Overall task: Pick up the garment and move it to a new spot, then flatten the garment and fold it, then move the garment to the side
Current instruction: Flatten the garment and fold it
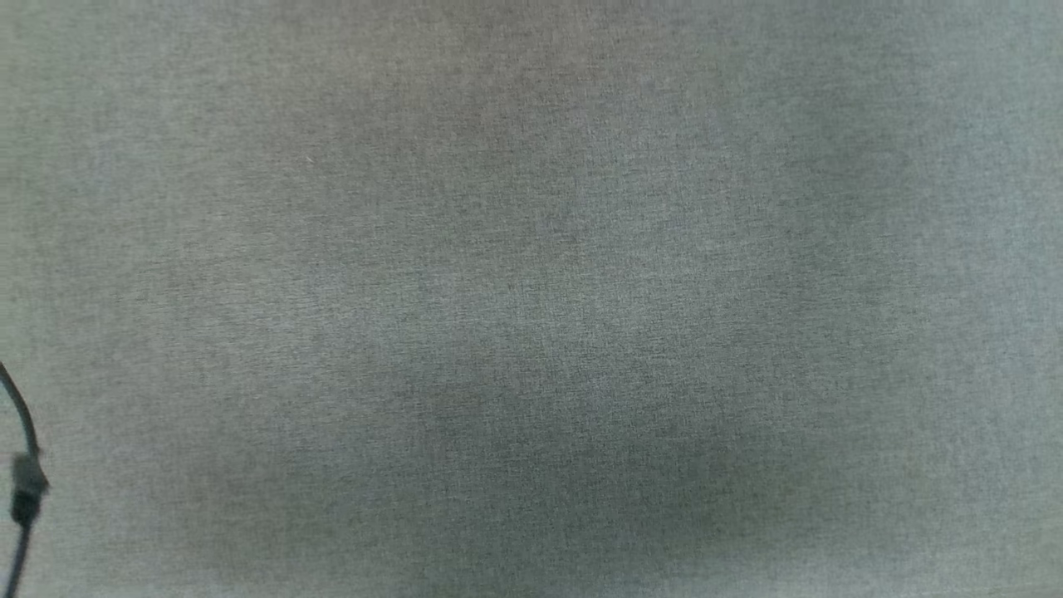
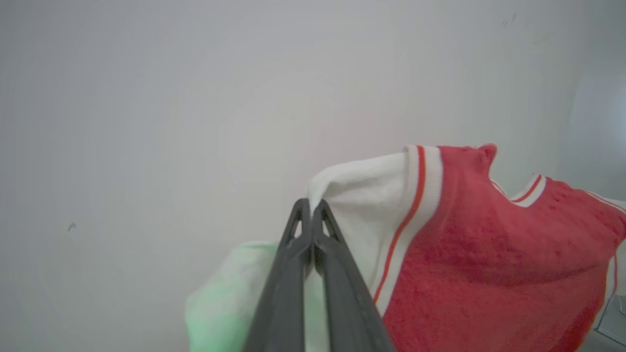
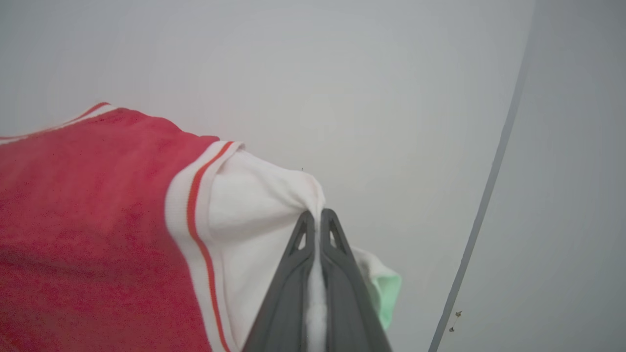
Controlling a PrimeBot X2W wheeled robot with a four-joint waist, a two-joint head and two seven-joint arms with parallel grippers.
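The jersey [image 2: 489,254] hangs in the air, spread between 2 grips: the left gripper [image 2: 311,205] is clenched on 1 white sleeve [image 2: 364,210], the right gripper [image 3: 320,215] pinches the other. Its long axis runs gripper to gripper along the shoulders, collar [image 2: 530,193] between; the hem is hidden. Thin, soft and light, it will likely sag and swing; the striped sleeve seams look the firmest hold. A dark cable [image 1: 25,477] shows at the left edge of the grey worktop [image 1: 531,249].

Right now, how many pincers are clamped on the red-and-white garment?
2. The left pincer pinches a white sleeve panel of the garment in the left wrist view; the right pincer pinches a white sleeve panel in the right wrist view.
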